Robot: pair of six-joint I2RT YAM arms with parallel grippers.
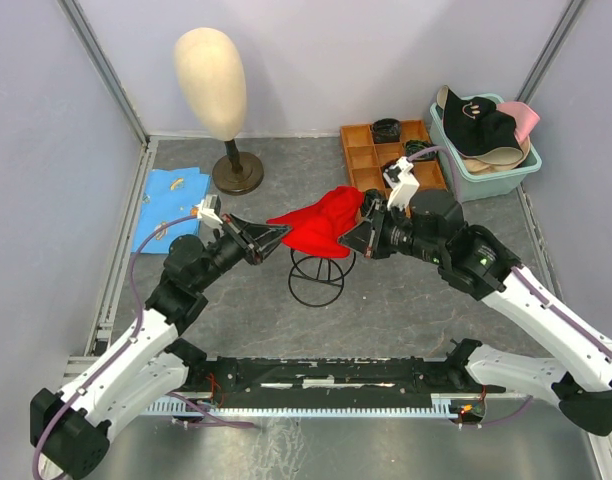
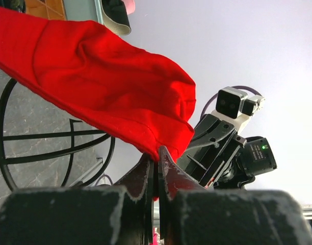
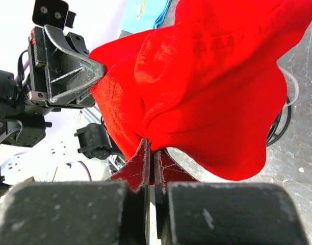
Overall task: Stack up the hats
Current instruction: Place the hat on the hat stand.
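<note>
A red fabric hat point(image 1: 321, 222) hangs between both grippers, just above a black wire stand point(image 1: 318, 280). My left gripper point(image 1: 284, 235) is shut on the hat's left edge, as the left wrist view shows point(image 2: 157, 153), with red cloth point(image 2: 105, 81) pinched at the tips. My right gripper point(image 1: 354, 232) is shut on the hat's right edge point(image 3: 151, 148), under the red cloth point(image 3: 217, 87). A black cap with a pale logo point(image 1: 478, 122), a pink hat point(image 1: 526, 118) and a beige hat point(image 1: 496, 155) lie piled in the teal tub point(image 1: 486, 182).
A cream mannequin head point(image 1: 211, 80) on a brown stand is at the back left. A blue cloth point(image 1: 176, 190) lies by the left wall. A wooden compartment tray point(image 1: 371, 150) holding dark items sits beside the tub.
</note>
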